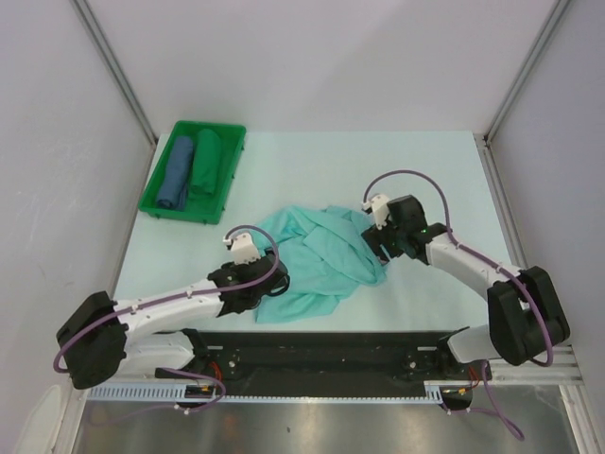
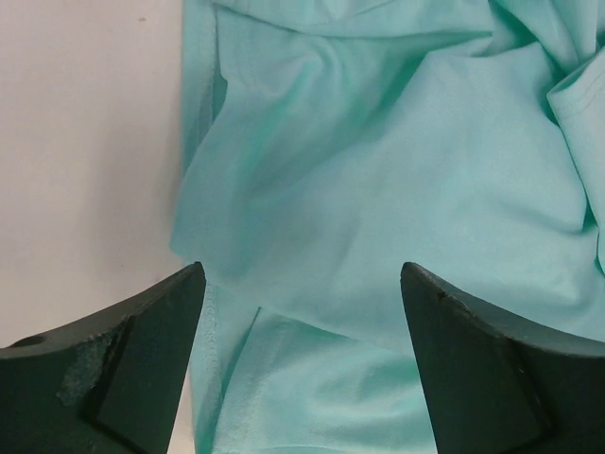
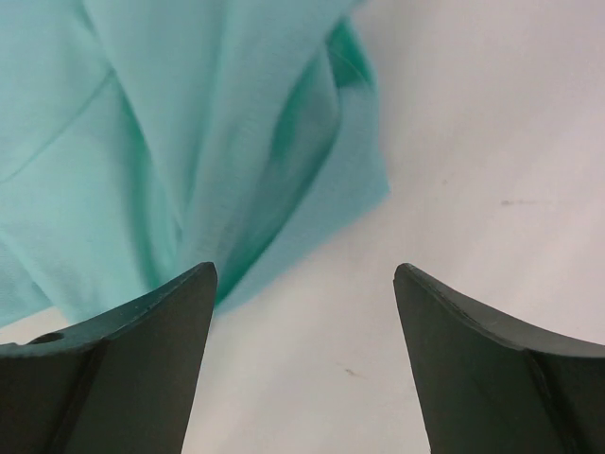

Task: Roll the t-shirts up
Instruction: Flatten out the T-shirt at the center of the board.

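A light mint-turquoise t-shirt (image 1: pixel 317 260) lies crumpled in the middle of the table. It fills the left wrist view (image 2: pixel 378 189) and the upper left of the right wrist view (image 3: pixel 142 142). My left gripper (image 1: pixel 267 280) is open over the shirt's near left edge, cloth showing between its fingertips (image 2: pixel 151 331). My right gripper (image 1: pixel 378 248) is open at the shirt's right edge, over bare table, its left finger (image 3: pixel 142 340) by the hem. A rolled blue shirt (image 1: pixel 176 172) and a rolled dark green shirt (image 1: pixel 204 163) lie in the tray.
The green plastic tray (image 1: pixel 151 203) stands at the back left of the pale table (image 1: pixel 425 170). Grey walls close in the left, right and back. A black rail (image 1: pixel 331 355) with the arm bases runs along the near edge.
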Controlling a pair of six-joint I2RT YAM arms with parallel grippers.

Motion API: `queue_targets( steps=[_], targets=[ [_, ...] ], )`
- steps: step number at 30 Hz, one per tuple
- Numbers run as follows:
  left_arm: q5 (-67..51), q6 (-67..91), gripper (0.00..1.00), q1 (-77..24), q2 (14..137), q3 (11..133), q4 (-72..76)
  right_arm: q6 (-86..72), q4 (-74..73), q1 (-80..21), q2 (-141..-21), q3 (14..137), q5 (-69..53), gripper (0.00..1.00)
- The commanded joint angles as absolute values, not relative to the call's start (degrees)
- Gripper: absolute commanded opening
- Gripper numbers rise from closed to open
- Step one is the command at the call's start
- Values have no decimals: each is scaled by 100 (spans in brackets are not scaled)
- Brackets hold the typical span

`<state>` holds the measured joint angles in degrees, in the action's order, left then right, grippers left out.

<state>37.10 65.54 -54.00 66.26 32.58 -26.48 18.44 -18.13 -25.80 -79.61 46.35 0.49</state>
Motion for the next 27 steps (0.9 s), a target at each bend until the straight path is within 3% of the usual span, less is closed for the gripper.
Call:
queue_targets(
  steps=[1,9,19,23,27],
  targets=[
    [4201,6785,89,-5414,6723,3481,-2919,1723,-1951,-2163,-8181,4641,-860,82],
    [4482,7048,82,-5353,7268,3515,-2742,1521,-2258,-1970,-8824,4869,-1626,82],
    [4623,6952,64,-5353,7401,3709,-2813,1398,-3137,-1433,-8113,5045,-1925,81],
    [4632,6961,62,-5344,7304,3691,-2891,1170,-3375,-1564,-8007,5133,-1856,80],
    [4649,7144,69,-5353,7137,3639,-3119,1002,-3542,-1704,-8042,5291,-1820,79]
  ],
)
